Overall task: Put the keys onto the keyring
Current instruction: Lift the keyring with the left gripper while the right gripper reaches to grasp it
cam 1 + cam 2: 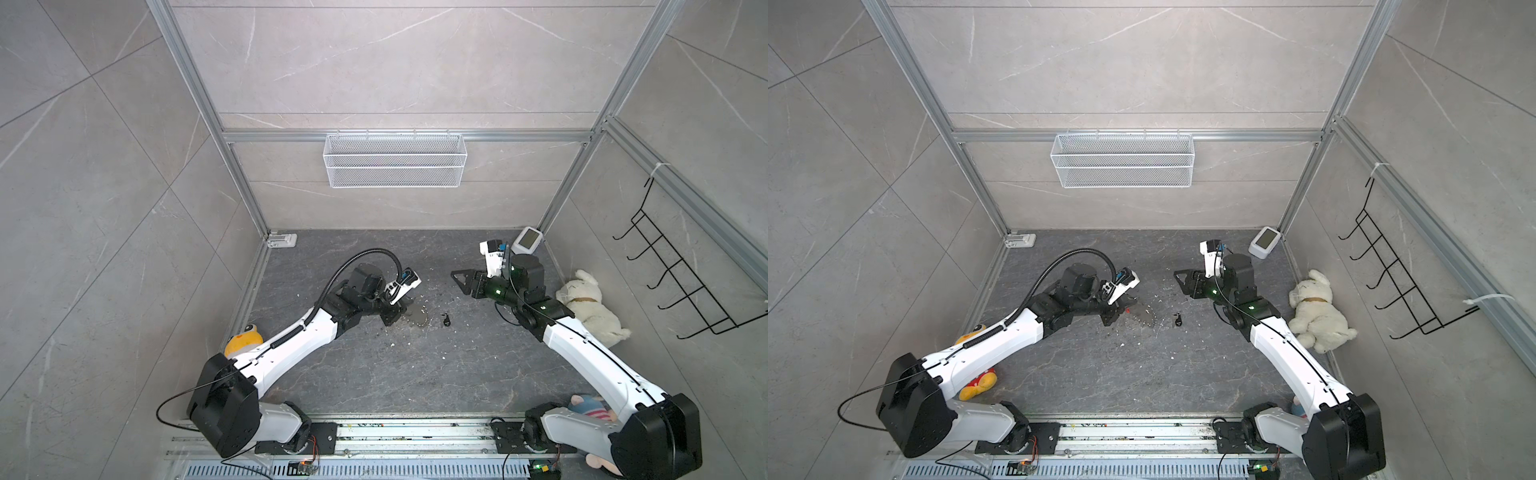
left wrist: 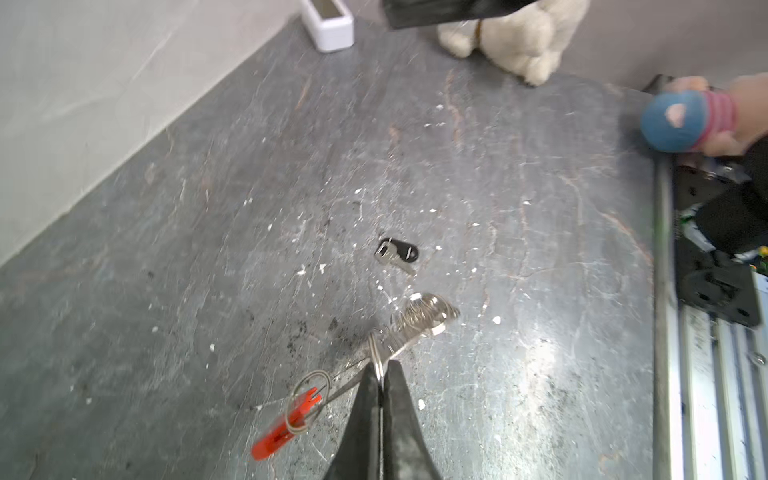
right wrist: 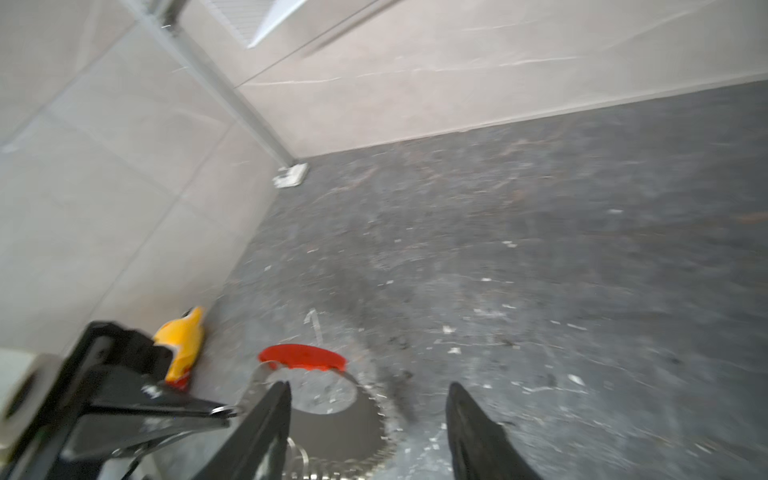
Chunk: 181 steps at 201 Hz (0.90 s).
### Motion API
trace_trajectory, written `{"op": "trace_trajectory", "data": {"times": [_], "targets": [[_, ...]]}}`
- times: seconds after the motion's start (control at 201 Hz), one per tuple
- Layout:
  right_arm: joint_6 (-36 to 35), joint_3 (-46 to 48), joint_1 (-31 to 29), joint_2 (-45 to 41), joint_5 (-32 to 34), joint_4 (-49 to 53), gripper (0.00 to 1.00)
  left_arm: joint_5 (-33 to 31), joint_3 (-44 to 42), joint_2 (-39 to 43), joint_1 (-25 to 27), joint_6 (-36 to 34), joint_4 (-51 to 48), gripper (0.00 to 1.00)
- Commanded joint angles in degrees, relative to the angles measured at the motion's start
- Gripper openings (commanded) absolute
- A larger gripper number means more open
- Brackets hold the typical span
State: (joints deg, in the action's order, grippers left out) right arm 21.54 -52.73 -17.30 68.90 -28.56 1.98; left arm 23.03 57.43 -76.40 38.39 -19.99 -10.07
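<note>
Red plastic and silver pieces mark the keyring (image 2: 419,318), and the left wrist view, unlike the top views, lets us see the left gripper (image 2: 380,372) pressed together on its wire. We find the key (image 2: 397,252) lying on the table (image 2: 498,187) just beyond, touching neither gripper. The right gripper (image 3: 370,386) is spread and empty; its camera catches the ring's red bar, not the key.

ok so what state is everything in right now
left gripper: shut on the keyring
right gripper: open, empty
keyring: pinched by its wire, black key not on it
keys: lying loose on the table, apart from keyring
wire basket: looks empty
</note>
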Motion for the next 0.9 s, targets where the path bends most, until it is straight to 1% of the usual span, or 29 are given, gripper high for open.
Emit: {"op": "trace_trajectory", "data": {"times": [0.0, 0.065, 0.129, 0.239, 0.383, 0.478, 0.697, 0.896], "targets": [[-4.34, -3.82, -2.4, 2.58, -13.51, -1.28, 0.55, 9.22, -2.28, 4.59, -2.14, -6.39, 4.13, 0.0], [-6.55, -5.31, -5.21, 3.75, -14.24, 0.2, 0.5, 15.46, -1.93, 5.21, -5.2, -4.25, 4.84, 0.0], [-8.55, -7.09, -7.98, 4.92, -14.07, 2.22, 0.49, 21.16, -0.02, 4.91, -8.15, -2.02, 3.78, 0.0], [-9.84, -9.39, -11.25, 6.69, -14.58, 3.43, 0.44, 26.96, 2.37, 4.35, -10.24, 0.38, 3.67, 0.0], [-10.02, -10.72, -13.3, 7.74, -15.08, 2.62, 0.38, 30.41, 2.37, 4.2, -11.18, 3.39, 7.83, 0.0], [-10.57, -11.88, -13.81, 8.72, -14.69, 2.89, 0.3, 32.27, 2.46, 3.94, -11.41, 4.91, 9.35, 0.0], [-12.47, -14.79, -14.43, 10.42, -14.69, 5.24, 0.28, 35.12, 4.6, 1.89, -11.91, 6.29, 7.71, 0.0], [-12.56, -14.49, -14.87, 9.72, -15.19, 5.58, 0.26, 37.67, 4.36, 1.77, -13.72, 9.69, 11.39, 0.0]]}}
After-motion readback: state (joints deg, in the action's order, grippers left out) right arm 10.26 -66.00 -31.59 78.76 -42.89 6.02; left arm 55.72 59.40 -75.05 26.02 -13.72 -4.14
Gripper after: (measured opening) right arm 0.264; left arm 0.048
